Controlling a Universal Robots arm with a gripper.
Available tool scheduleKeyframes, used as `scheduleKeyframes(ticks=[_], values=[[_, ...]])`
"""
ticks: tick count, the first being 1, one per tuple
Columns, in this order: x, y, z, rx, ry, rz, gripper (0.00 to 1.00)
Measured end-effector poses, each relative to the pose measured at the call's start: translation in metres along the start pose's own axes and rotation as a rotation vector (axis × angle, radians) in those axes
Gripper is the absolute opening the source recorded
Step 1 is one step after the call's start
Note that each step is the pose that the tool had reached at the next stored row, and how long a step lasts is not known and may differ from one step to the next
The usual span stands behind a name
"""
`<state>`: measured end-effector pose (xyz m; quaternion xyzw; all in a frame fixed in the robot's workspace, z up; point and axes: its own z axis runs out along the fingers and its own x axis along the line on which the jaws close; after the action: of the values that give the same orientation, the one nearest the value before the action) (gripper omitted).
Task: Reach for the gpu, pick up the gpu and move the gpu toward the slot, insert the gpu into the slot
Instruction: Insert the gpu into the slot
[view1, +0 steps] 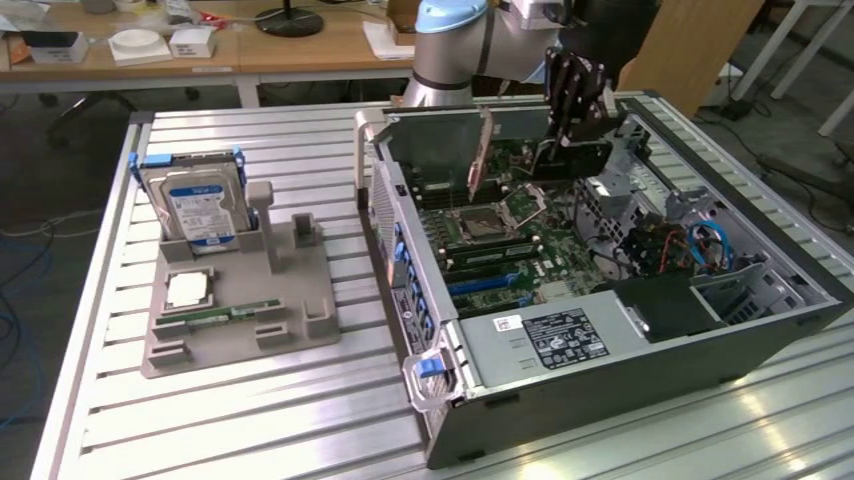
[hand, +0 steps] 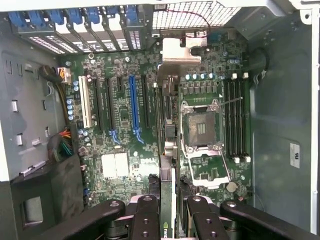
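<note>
Worktop (view1: 200, 420) of ribbed aluminium fills the lower part of the exterior view. On it, at left centre, lies a grey fixture tray (view1: 240, 300); a blue-labelled hard drive (view1: 200, 205) stands upright in the tray's far end, and a silver processor (view1: 187, 289) lies flat nearer the front, with a narrow green memory stick (view1: 220, 315) just below it.

At right centre an open computer case (view1: 601, 300) rests on its side, exposing the green motherboard (view1: 514, 245). A square processor socket (view1: 481, 222) sits near the board's middle.

At the upper centre of the frame the hand (view1: 577, 95) hangs over the far end of the case, its fingers closed on the gpu (view1: 577, 100), which is held on edge and above the board. The pale blue and silver arm (view1: 461, 45) rises behind it.

In the wrist view the two black fingers (hand: 145, 220) flank the gpu (hand: 167, 150), seen edge-on as a thin strip running up the frame's middle, with its silver bracket (hand: 175, 50) at the far end. The blue slot (hand: 134, 107) lies among parallel dark connector strips, beside the card's edge and apart from it; the card is not seated. The socket (hand: 202, 130) lies on the card's other side.

Desks (view1: 200, 50) stand in the background along the upper left.
</note>
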<state>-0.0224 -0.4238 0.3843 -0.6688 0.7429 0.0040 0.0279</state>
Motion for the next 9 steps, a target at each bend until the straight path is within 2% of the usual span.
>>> scheduleKeyframes(ticks=[4, 9], values=[[0.004, 0.0014, 0.0006, 0.0004, 0.0046, -0.001, 0.25], [0.0073, 0.0043, 0.0032, 0.0005, 0.0062, -0.005, 0.25]])
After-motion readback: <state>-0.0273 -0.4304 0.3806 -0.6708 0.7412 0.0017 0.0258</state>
